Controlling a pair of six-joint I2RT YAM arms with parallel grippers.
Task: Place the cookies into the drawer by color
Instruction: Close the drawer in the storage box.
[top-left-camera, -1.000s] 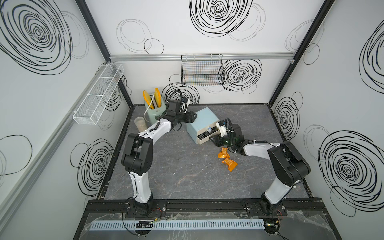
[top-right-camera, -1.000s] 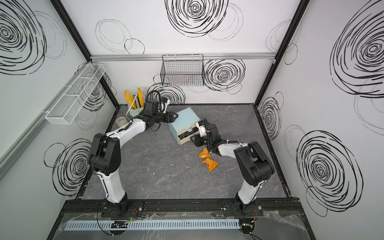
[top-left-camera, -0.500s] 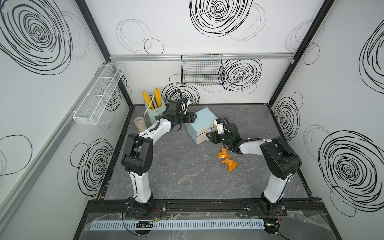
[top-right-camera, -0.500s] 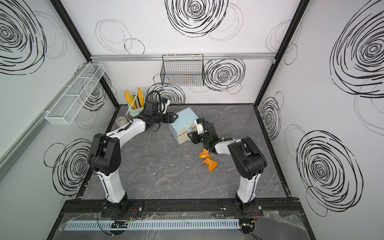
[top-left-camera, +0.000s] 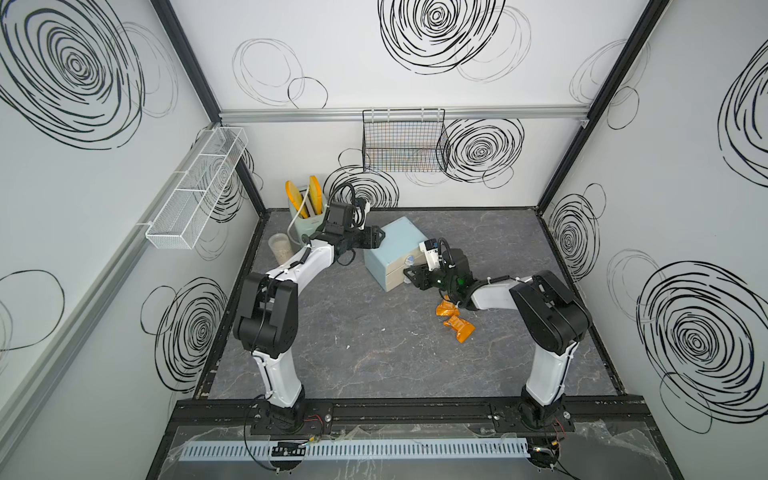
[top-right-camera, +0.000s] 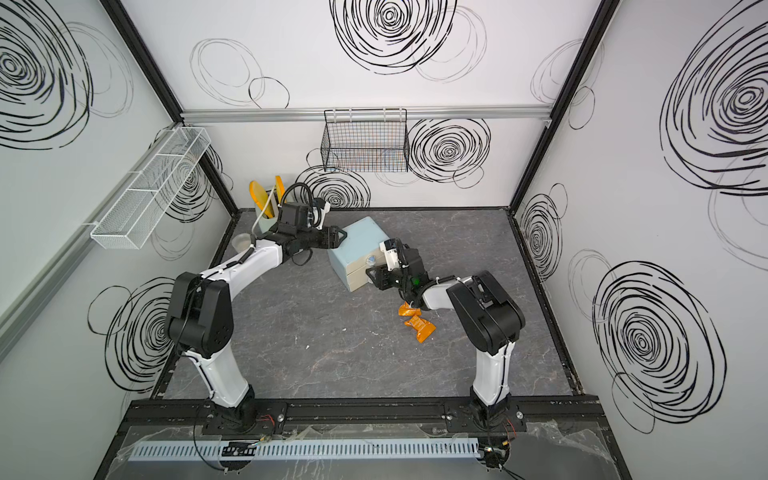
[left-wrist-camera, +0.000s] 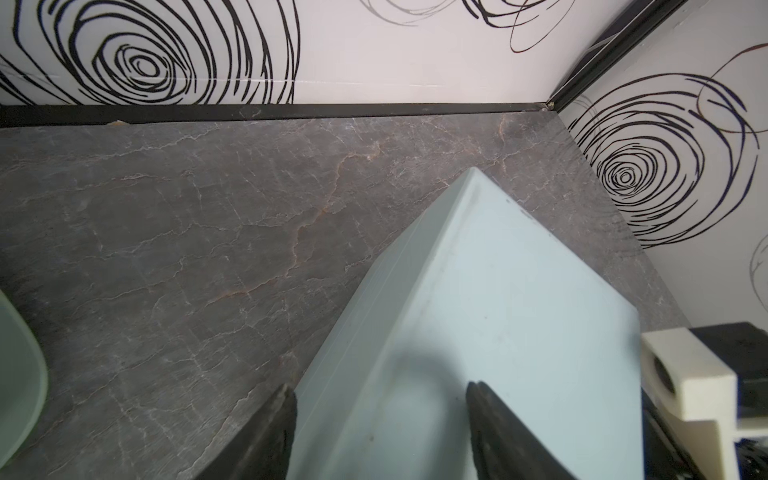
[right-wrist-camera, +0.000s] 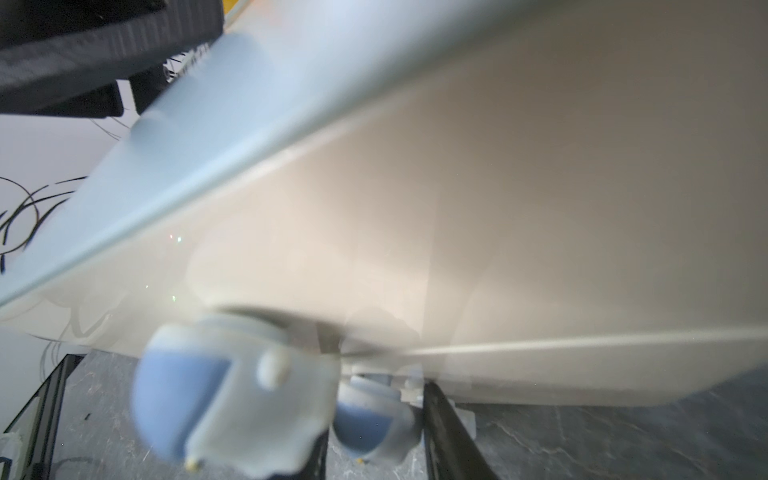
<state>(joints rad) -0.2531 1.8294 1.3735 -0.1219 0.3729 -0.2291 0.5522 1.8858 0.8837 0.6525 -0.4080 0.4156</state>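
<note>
The drawer chest (top-left-camera: 392, 245) sits toward the back of the grey table (top-left-camera: 353, 353), turned at an angle. It is a small box with a pale blue shell and cream fronts, all of which look pushed in flush from above. A clear bluish knob (top-left-camera: 410, 260) shows on the upper front.

The left gripper (top-left-camera: 376, 237) is at the chest's back top corner. In the left wrist view its dark fingers (left-wrist-camera: 266, 432) stand well parted with the blue shell's edge between them, gripping nothing.

The right gripper (top-left-camera: 409, 277) is up against the cream front. Its blurred wrist view shows a knob between two dark fingers (right-wrist-camera: 449, 432) — whether they pinch it I cannot tell.

Two orange cookie packets (top-left-camera: 455, 324) — crinkly, with serrated ends — lie touching one another on the table beside the right arm, near the chest's front.
</note>
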